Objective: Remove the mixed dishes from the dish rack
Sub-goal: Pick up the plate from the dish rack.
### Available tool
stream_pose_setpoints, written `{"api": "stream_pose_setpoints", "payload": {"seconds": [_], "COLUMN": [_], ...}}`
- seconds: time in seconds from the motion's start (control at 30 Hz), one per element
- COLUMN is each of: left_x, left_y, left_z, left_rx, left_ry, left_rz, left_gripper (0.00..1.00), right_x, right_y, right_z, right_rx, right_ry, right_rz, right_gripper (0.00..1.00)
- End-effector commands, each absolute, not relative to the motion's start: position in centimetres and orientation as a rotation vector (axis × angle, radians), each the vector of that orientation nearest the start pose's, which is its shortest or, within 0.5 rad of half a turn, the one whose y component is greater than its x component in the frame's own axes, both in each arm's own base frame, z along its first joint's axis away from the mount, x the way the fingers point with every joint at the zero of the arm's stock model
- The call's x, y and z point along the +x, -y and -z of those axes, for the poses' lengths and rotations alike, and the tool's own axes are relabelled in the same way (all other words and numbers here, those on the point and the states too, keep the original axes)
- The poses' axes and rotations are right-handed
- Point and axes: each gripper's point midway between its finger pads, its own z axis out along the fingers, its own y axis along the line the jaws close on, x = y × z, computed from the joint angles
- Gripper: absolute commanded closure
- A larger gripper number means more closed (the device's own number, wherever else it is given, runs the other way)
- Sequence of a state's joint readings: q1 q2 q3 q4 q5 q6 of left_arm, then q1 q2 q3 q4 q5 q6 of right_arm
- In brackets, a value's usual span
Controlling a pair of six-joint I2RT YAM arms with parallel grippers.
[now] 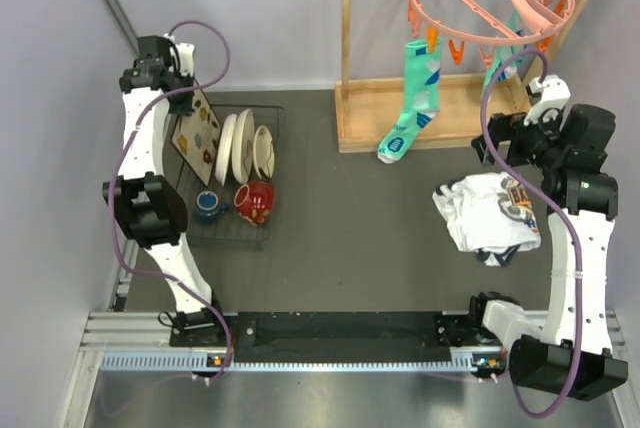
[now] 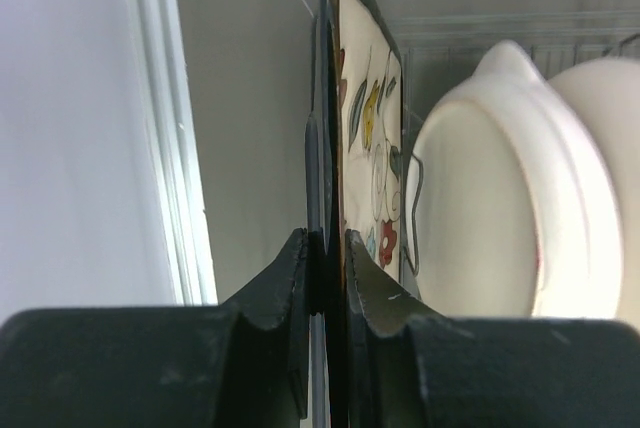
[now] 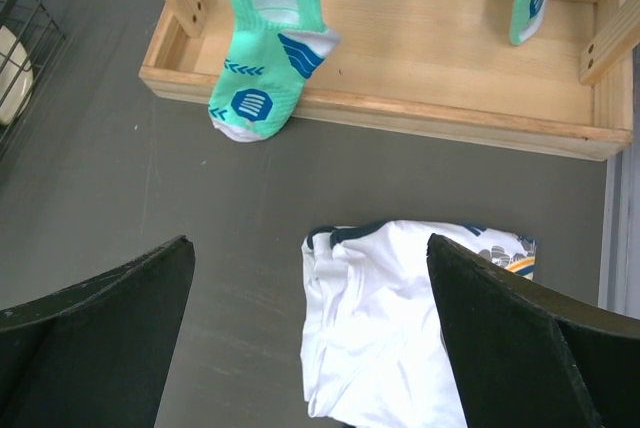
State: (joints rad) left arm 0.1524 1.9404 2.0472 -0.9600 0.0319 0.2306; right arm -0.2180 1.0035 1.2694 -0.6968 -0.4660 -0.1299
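The square cream floral plate stands on edge in the leftmost slot of the dish rack, at the far left of the worktop. It looks like glazed ceramic, so I judge it stiff, fairly heavy, slick and easily chipped. The rim is the only reachable place to hold it. The left tool is pinched narrow on that rim, with one jaw on the back and one on the patterned face. The large cream dishes stand just right of it, so a straight upward lift seems safest. The right tool hangs wide and empty, well apart at the right.
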Motion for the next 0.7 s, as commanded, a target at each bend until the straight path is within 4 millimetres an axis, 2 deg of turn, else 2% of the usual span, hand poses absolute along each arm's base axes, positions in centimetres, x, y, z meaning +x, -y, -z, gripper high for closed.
{"api": "stream_pose_setpoints", "payload": {"seconds": [0.0,0.17,0.27,0.4,0.67], "left_x": [49.9,49.8,49.6,49.0,47.3], "left_y": [-8.5,-8.5,-8.7,-8.5,-6.5], "left_z": [-32.2,-33.7,-35.4,-38.3,-44.9], "left_rx": [0.065,0.069,0.06,0.048,0.048], "left_ry": [-2.153,-2.114,-2.07,-1.99,-1.793], "left_rz": [-0.235,-0.256,-0.277,-0.276,-0.185], "left_gripper": [1.0,1.0,1.0,1.0,1.0], "right_x": [30.1,30.1,30.1,30.1,30.1], "right_y": [-1.1,-1.1,-1.1,-1.1,-1.1], "right_z": [-33.6,-33.4,-33.5,-33.5,-33.5], "right_rx": [-0.233,-0.233,-0.233,-0.233,-0.233], "right_ry": [-1.894,-1.898,-1.895,-1.895,-1.895], "right_rz": [-0.224,-0.227,-0.228,-0.231,-0.231], "right_gripper": [0.01,0.01,0.01,0.01,0.01]}}
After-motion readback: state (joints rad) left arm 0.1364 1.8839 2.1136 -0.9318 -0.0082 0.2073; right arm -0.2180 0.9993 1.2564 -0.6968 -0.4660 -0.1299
